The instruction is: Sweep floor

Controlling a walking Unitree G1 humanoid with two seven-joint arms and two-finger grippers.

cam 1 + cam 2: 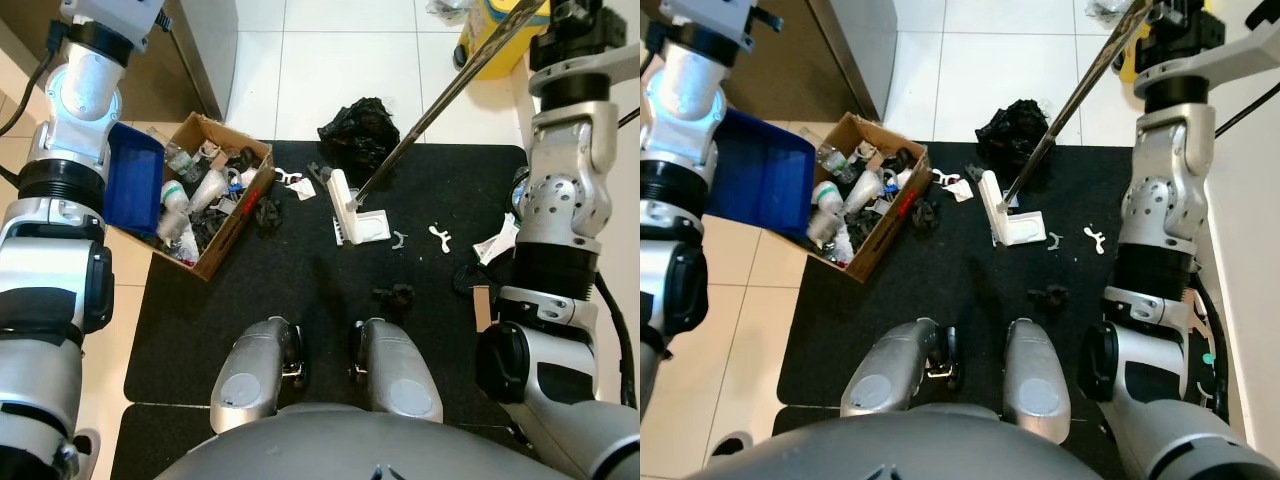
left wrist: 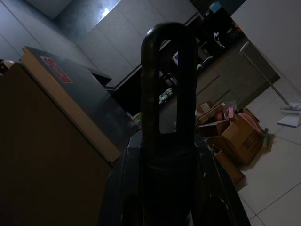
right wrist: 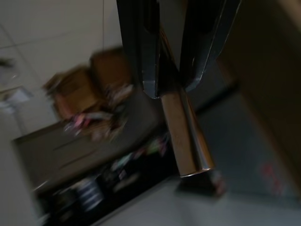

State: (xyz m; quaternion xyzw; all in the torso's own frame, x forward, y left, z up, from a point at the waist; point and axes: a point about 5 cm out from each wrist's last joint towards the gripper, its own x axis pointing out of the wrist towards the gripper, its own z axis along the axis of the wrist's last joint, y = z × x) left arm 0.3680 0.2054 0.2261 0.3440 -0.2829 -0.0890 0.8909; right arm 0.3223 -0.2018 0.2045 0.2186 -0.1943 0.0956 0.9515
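A broom with a white head (image 1: 356, 214) stands on the black mat (image 1: 300, 300). Its metal pole (image 1: 450, 90) slants up to the right, where my right gripper (image 3: 171, 89) is shut on it. My raised left arm holds a blue dustpan (image 1: 133, 178) beside the cardboard box. In the left wrist view, my left gripper (image 2: 167, 146) is shut on the dustpan's black loop handle (image 2: 167, 80). Litter lies on the mat: a crumpled black bag (image 1: 360, 130), small white scraps (image 1: 438, 235), a dark clump (image 1: 396, 294) and a paper piece (image 1: 495, 240).
An open cardboard box (image 1: 232, 230) packed with bottles and rubbish sits at the mat's left edge. My two feet (image 1: 255, 370) stand on the mat's near part. A yellow object (image 1: 490, 40) stands on the white tiles at the far right, and a cabinet (image 1: 200, 50) at the far left.
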